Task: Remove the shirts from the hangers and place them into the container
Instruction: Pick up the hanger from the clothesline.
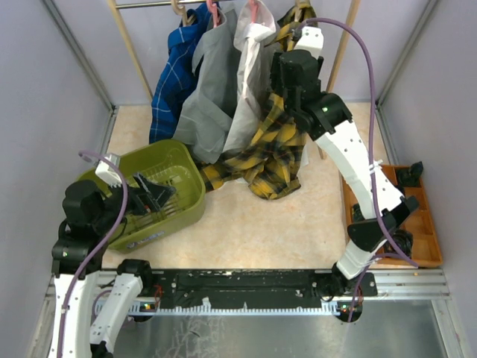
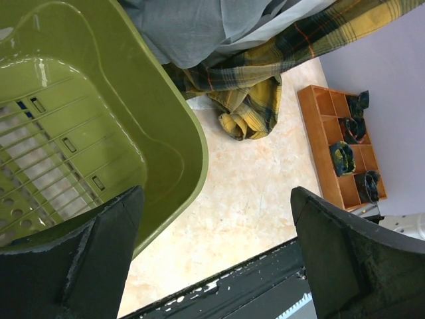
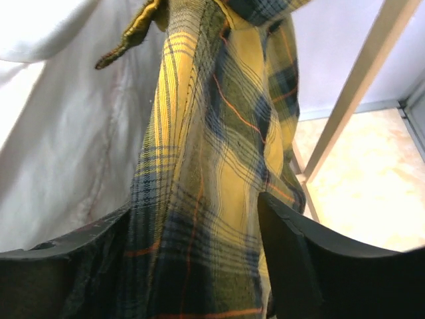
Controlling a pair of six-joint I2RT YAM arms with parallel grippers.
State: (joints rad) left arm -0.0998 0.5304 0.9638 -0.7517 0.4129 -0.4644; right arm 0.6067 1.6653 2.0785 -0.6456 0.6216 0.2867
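Observation:
Four shirts hang side by side from the rack: blue checked [image 1: 173,74], grey [image 1: 209,97], white [image 1: 250,67] and yellow-and-black plaid [image 1: 272,153], whose tail drags on the table. Pink hangers [image 1: 214,11] and a pale hanger [image 1: 179,9] poke out above the collars. My right gripper [image 3: 196,266] is raised at the plaid shirt [image 3: 212,166], open, a finger on each side of the hanging cloth. Beside it is the white shirt [image 3: 66,146]. My left gripper [image 2: 216,252] is open and holds nothing, above the olive-green container [image 2: 172,133], which has no shirt in it.
An orange divided tray [image 1: 417,216] of black parts lies at the right table edge. Slanting wooden rack poles [image 3: 358,86] stand behind the shirts. Grey walls close in the table on three sides. The black rail [image 1: 253,283] runs along the near edge.

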